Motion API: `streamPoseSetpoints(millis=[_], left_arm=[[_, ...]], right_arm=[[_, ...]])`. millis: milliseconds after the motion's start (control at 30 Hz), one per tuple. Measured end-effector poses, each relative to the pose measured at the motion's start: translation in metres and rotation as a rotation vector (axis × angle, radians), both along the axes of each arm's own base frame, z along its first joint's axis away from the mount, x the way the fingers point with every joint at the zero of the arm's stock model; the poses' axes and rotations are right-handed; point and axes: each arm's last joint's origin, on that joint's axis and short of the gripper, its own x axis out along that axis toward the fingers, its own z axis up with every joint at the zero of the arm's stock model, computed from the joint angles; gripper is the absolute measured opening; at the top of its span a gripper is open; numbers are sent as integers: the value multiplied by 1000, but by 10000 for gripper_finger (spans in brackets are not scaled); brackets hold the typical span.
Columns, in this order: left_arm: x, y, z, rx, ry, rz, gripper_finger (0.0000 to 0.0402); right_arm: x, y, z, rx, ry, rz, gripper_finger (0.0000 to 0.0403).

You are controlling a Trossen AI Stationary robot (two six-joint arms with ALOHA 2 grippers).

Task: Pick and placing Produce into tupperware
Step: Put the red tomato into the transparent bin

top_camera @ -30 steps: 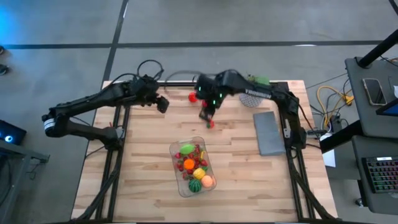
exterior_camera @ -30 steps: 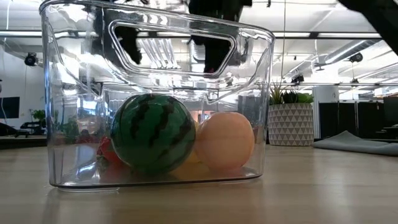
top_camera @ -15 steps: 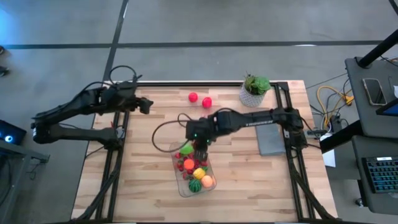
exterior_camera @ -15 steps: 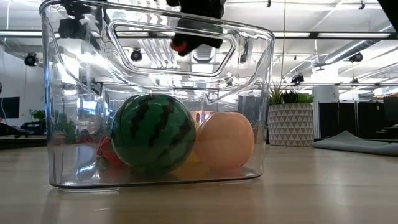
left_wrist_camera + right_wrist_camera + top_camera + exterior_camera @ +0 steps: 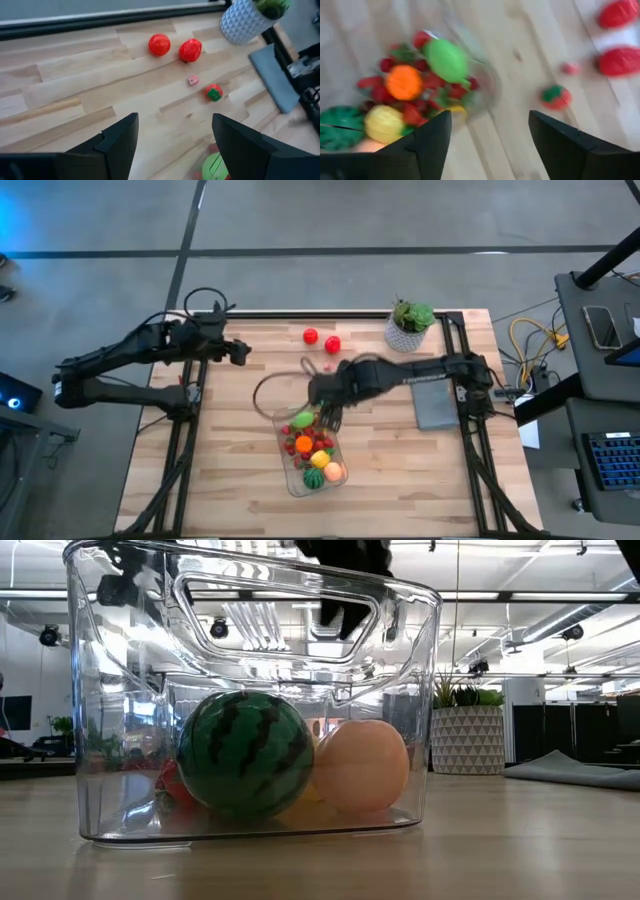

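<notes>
Pale wooden planks with visible grain make up the surface (image 5: 240, 470), framed by dark rails over a grey floor. Near its middle sits the tupperware (image 5: 311, 448), a clear rounded-corner box with a cut-out handle in its wall. Inside lies the Produce (image 5: 312, 452): a striped green watermelon ball (image 5: 246, 753), a smooth peach-coloured ball (image 5: 362, 766), a yellow piece, an orange piece, a glossy green one and many tiny red berries. Just above the box's far end hangs the right gripper (image 5: 328, 418), its jaws spread and empty. Out on the wood beyond the box lie a small strawberry with a green cap (image 5: 214, 92) and a tiny pink bit (image 5: 193, 80); farther on, two round red pieces (image 5: 321, 340) sit side by side. A green plant in a white faceted pot (image 5: 408, 326) stands at the far edge, with a grey cloth (image 5: 436, 393) near it. The left gripper (image 5: 240, 352) waits at the far left side, jaws apart, holding nothing.
</notes>
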Motion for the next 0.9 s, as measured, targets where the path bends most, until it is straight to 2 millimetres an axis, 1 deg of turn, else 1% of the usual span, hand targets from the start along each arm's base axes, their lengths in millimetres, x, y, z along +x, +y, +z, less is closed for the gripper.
streamPoseSetpoints(millis=[67, 133, 267, 367, 433, 567, 633, 767, 833, 900], left_arm=[[6, 1, -3, -11, 21, -8, 239], [13, 2, -7, -13, 54, -30, 239], [30, 6, -17, 26, 147, -129, 239], [47, 10, -25, 68, 210, -239, 239], [59, 13, -30, 119, 241, -305, 239], [87, 22, -40, 249, 292, -439, 239], [102, 27, -45, 344, 310, -519, 239], [128, 37, -57, 552, 379, -676, 239], [138, 45, -64, 617, 424, -696, 239], [147, 56, -74, 647, 462, -691, 239]], right_arm=[[-4, -20, 0, 36, 50, -43, 265], [-7, -41, -4, 81, 92, -74, 265], [-10, -80, -14, 110, 130, -136, 256], [-16, -103, -14, 118, 135, -180, 245], [-21, -115, -8, 119, 117, -210, 239], [-37, -135, 13, 107, 55, -272, 230], [-46, -144, 24, 71, 23, -326, 227], [-77, -158, 55, -58, -38, -475, 227], [-94, -160, 72, -114, -75, -535, 230], [-110, -159, 87, -153, -116, -584, 236]])
